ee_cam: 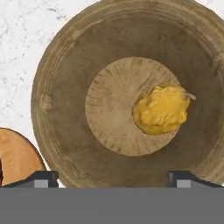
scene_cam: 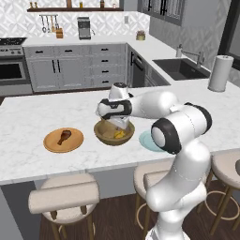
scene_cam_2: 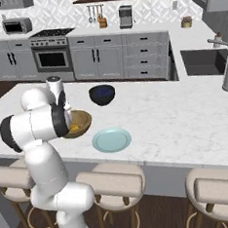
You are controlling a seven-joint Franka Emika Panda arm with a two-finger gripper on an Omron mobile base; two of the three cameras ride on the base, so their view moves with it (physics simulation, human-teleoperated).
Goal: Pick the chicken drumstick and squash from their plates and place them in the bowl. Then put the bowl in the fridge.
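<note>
Working across from the left, I have the chicken drumstick (scene_cam: 64, 136) lying on the orange-tan plate (scene_cam: 52, 145) at the near left of the counter (scene_cam: 42, 110), well apart from the bowl (scene_cam: 102, 136) that sits at the middle. The squash (ee_cam: 161, 109) already lies inside that bowl, a little off the centre of its floor, so half the loading looks done to me. My gripper (ee_cam: 113, 178) hangs directly over the bowl with its tips spread wide and nothing between them. The step in hand, as I judge it, is to lift clear of the bowl and go left for the drumstick. I would rise straight up first, so the fingers do not clip the bowl's rim, then swing across and come down over the meaty reddish-brown end (the dark brown bone end looks too thin for a sure hold). I would set the fingers across the drumstick's width, not along it, and keep them off the plate. Further right, the pale blue-green plate (scene_cam_2: 111, 139) sits bare just beside the bowl, and a dark navy bowl (scene_cam_2: 102, 94) stands behind, out of my path.
</note>
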